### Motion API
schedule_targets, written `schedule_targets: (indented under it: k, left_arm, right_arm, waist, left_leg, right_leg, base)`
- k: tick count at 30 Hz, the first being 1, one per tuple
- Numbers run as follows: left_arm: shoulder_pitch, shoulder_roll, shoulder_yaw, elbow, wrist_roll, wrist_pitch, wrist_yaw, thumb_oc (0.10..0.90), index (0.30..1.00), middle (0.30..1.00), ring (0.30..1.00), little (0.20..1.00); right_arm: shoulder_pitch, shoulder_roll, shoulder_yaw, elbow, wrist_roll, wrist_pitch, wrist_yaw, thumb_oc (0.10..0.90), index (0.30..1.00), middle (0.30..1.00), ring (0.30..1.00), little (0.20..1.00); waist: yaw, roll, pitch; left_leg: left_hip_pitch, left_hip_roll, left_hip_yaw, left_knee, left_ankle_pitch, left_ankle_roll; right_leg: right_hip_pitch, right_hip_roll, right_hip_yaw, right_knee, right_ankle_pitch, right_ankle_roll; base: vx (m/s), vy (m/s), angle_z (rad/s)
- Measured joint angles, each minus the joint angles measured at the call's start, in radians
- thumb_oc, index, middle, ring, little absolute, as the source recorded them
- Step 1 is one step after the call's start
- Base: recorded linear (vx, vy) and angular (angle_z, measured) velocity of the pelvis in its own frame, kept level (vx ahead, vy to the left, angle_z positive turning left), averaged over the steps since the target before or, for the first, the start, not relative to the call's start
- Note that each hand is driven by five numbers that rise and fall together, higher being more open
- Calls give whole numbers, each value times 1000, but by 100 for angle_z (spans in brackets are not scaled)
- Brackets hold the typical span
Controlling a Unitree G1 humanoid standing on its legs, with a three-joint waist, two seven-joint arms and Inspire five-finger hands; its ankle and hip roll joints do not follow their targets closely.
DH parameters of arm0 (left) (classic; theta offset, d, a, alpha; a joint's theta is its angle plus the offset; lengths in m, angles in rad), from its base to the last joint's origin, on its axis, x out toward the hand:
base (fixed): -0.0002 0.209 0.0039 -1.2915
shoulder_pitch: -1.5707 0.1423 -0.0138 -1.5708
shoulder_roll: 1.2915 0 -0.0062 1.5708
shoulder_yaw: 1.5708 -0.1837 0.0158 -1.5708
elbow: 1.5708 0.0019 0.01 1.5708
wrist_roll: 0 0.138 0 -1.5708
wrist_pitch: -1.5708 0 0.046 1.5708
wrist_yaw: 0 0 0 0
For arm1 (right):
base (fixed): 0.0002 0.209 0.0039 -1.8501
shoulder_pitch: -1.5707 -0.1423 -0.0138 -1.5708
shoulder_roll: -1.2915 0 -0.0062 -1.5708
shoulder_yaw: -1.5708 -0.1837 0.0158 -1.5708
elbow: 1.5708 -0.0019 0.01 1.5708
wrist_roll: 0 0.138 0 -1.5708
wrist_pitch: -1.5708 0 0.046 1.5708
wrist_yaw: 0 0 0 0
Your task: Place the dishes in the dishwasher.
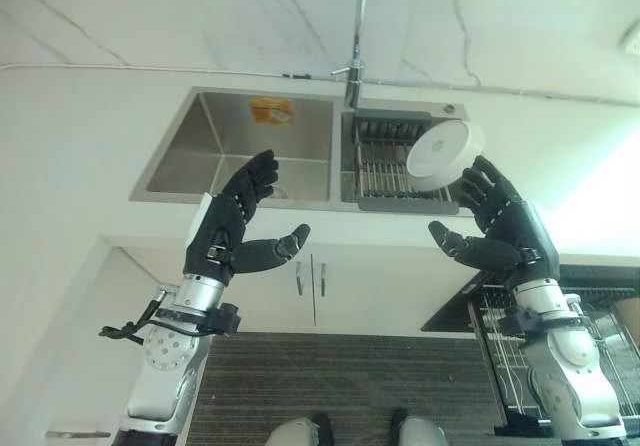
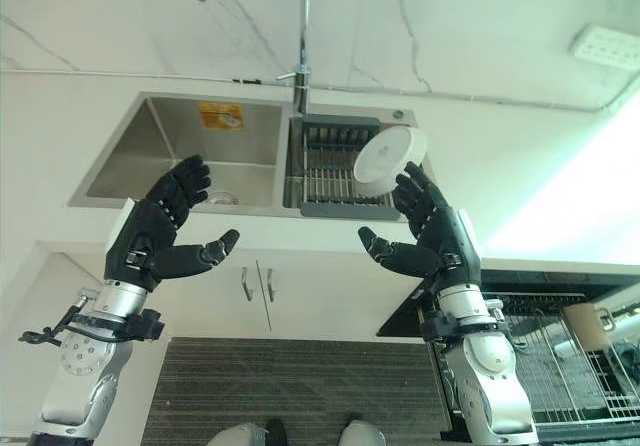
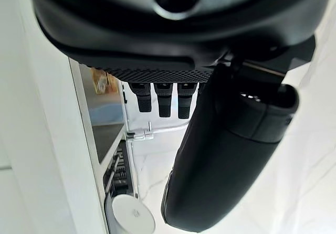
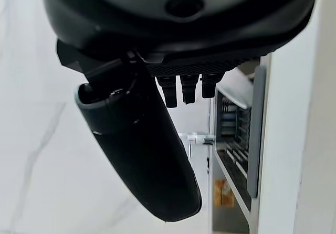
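A white round dish (image 1: 445, 153) leans on edge in the dark drying rack (image 1: 385, 174) set in the sink's right basin. It also shows small in the left wrist view as the dish (image 3: 134, 216). My right hand (image 1: 505, 231) is raised in front of the counter, open, fingers spread. Its fingertips reach close to the dish's lower rim; whether they touch it I cannot tell. My left hand (image 1: 225, 228) is held up before the left basin, open and holding nothing. The dishwasher's wire rack (image 2: 560, 376) is pulled out low on the right, with a beige cup (image 2: 583, 326) in it.
The steel left basin (image 1: 250, 151) has an orange sticker on its back wall. A tall faucet (image 1: 355, 26) rises between the basins. White cabinet doors with handles (image 1: 310, 281) sit under the counter, above a dark ribbed mat (image 1: 330, 386).
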Motion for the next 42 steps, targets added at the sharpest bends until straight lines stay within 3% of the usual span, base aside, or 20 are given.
schedule_targets:
  k: [2,3,4,6,7,10,13,15,18,21,26,30,42]
  left_arm:
    - [0,0,-5,-1,0,0,0,800,900,900,900,900]
    - [0,5,-5,-3,-1,-1,11,800,900,900,900,900]
    - [0,5,-8,-2,-1,-3,25,800,900,900,900,900]
    - [-1,1,-15,-8,-1,-10,38,800,900,900,900,900]
    - [-2,-1,-16,-21,-1,-19,47,800,900,900,900,900]
    - [-9,-1,-19,-41,-1,-26,47,800,900,900,900,900]
    - [-20,-2,-22,-41,-2,-30,47,800,900,900,900,900]
    - [-31,-2,-40,-37,-2,-30,47,800,900,900,900,900]
    - [-74,-2,-80,-18,-2,-31,43,800,900,900,900,900]
    - [-82,-1,-86,-15,-3,-32,41,800,900,900,900,900]
    - [-87,5,-90,5,-5,-33,38,800,900,900,900,900]
    - [-87,42,-94,8,-5,-33,36,800,900,900,900,900]
    - [-90,44,-104,11,-6,-33,41,800,900,900,900,900]
  right_arm:
    - [-2,7,-1,0,9,0,-23,800,900,900,900,900]
    - [-9,7,0,0,30,0,-40,800,900,900,900,900]
    - [-26,2,0,8,43,0,-50,800,900,900,900,900]
    - [-83,-8,1,51,61,1,-82,800,900,900,900,900]
    - [-127,-21,0,67,87,0,-106,800,900,900,900,900]
    - [-187,-34,-7,72,171,-1,-129,800,900,900,900,900]
    - [-203,-39,-19,78,274,-3,-131,800,900,900,900,900]
    - [-220,-39,-17,126,323,-3,-129,800,900,900,900,900]
    - [-273,-28,-14,236,403,-2,-129,800,900,900,900,900]
    - [-277,-27,1,239,453,-1,-125,800,900,900,900,900]
    - [-349,-26,14,334,636,30,-134,800,900,900,900,900]
    - [-354,-26,14,339,667,58,-175,800,900,900,900,900]
    - [-356,-24,11,357,674,60,-318,800,900,900,900,900]
  waist:
    - [-3,-10,1]
    - [6,-24,0]
    - [5,-23,4]
    - [20,-5,2]
    - [21,-3,2]
    - [21,2,0]
    - [20,27,-12]
    - [22,40,-19]
    - [48,43,-20]
    - [61,45,-22]
    - [97,47,-30]
    - [100,45,-33]
    - [95,42,-34]
  left_leg:
    - [6,12,-3,2,-2,-19]
    - [10,18,-3,15,-8,-41]
    - [12,30,-19,32,-18,-61]
    - [18,84,-30,31,-18,-101]
    - [23,109,-42,21,-4,-119]
    - [70,139,-53,-42,24,-156]
    - [105,147,-79,-96,43,-177]
    - [106,146,-89,-103,45,-179]
    - [114,132,-99,-109,51,-175]
    - [110,114,-112,-109,55,-170]
    - [97,96,-133,-101,61,-158]
    - [84,95,-140,-88,62,-157]
    - [84,89,-141,-83,64,-154]
  right_leg:
    - [7,5,15,-39,5,5]
    - [36,35,10,-73,15,-6]
    - [45,51,23,-79,75,10]
    - [51,102,17,-70,48,-16]
    - [51,131,6,-59,38,-48]
    - [65,168,-10,-38,9,-81]
    - [74,185,-15,-21,-19,-97]
    - [80,184,-28,-19,-23,-97]
    - [87,173,-33,-16,-26,-94]
    - [89,153,-40,-4,-32,-86]
    - [89,131,-57,8,-32,-83]
    - [88,129,-68,7,-32,-83]
    - [88,124,-65,12,-29,-81]
  base:
    - [135,-238,-8]
    - [132,-210,8]
    - [170,-251,9]
    - [165,-208,-2]
    - [154,-180,-5]
    - [117,-125,-1]
    - [82,-89,2]
    - [48,-52,16]
    - [36,-19,14]
    - [38,12,15]
    - [38,29,15]
    - [8,30,10]
    - [-1,3,0]
